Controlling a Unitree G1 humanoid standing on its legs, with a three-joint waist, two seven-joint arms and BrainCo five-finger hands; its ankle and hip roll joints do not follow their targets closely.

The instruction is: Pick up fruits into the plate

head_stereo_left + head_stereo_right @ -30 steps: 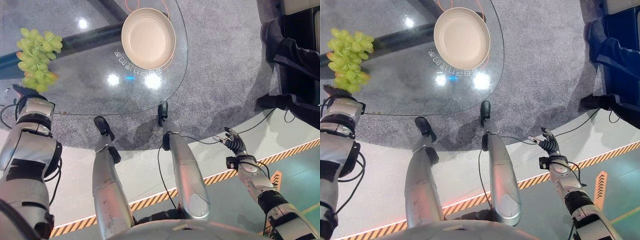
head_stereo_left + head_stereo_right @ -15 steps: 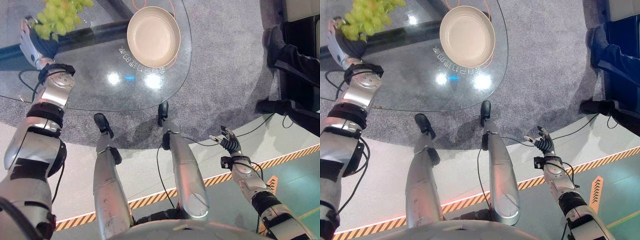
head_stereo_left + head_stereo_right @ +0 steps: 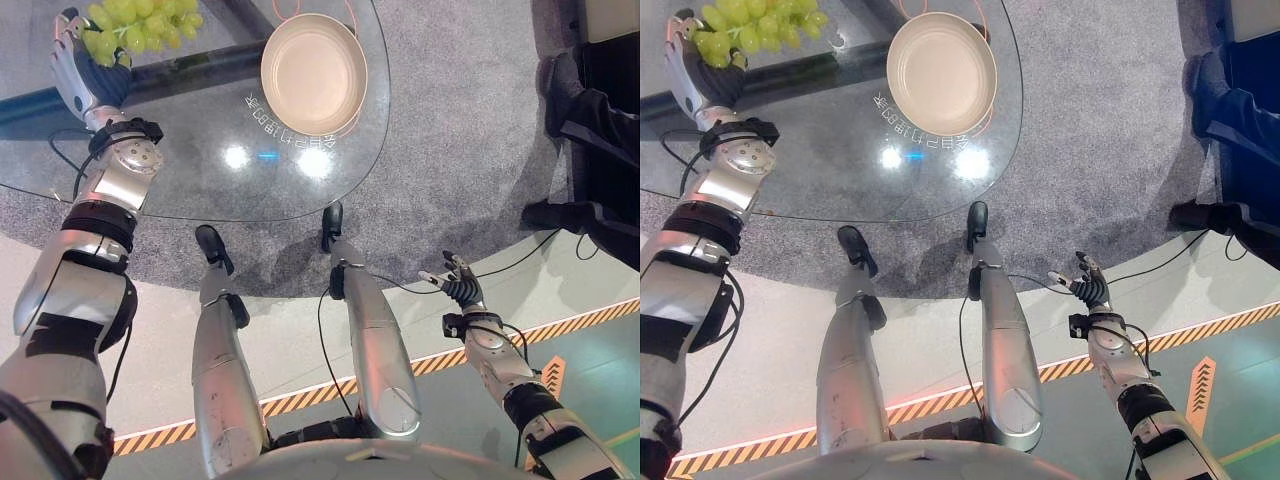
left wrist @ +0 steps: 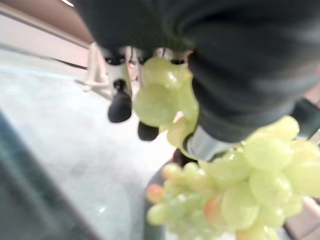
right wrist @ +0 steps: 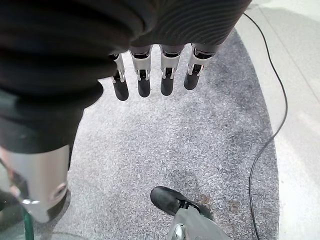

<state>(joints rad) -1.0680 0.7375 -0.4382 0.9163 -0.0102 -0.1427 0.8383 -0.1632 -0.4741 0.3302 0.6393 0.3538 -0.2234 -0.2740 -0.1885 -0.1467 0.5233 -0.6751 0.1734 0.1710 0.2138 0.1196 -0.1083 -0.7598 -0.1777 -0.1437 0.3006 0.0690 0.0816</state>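
Left hand [image 3: 88,75] grips the grapes [image 3: 140,22] above the table, plate [image 3: 314,72] empty; right hand [image 3: 458,292] open.

The silver-grey left arm is reaching up and forward, its left hand [image 3: 88,78] raised at the far left with fingers curling round a bunch of pale green grapes [image 3: 140,22] — the bunch is hanging against the palm. The right arm is hanging low at the right side, its right hand [image 3: 462,294] lying relaxed, fingers straight and holding nothing.
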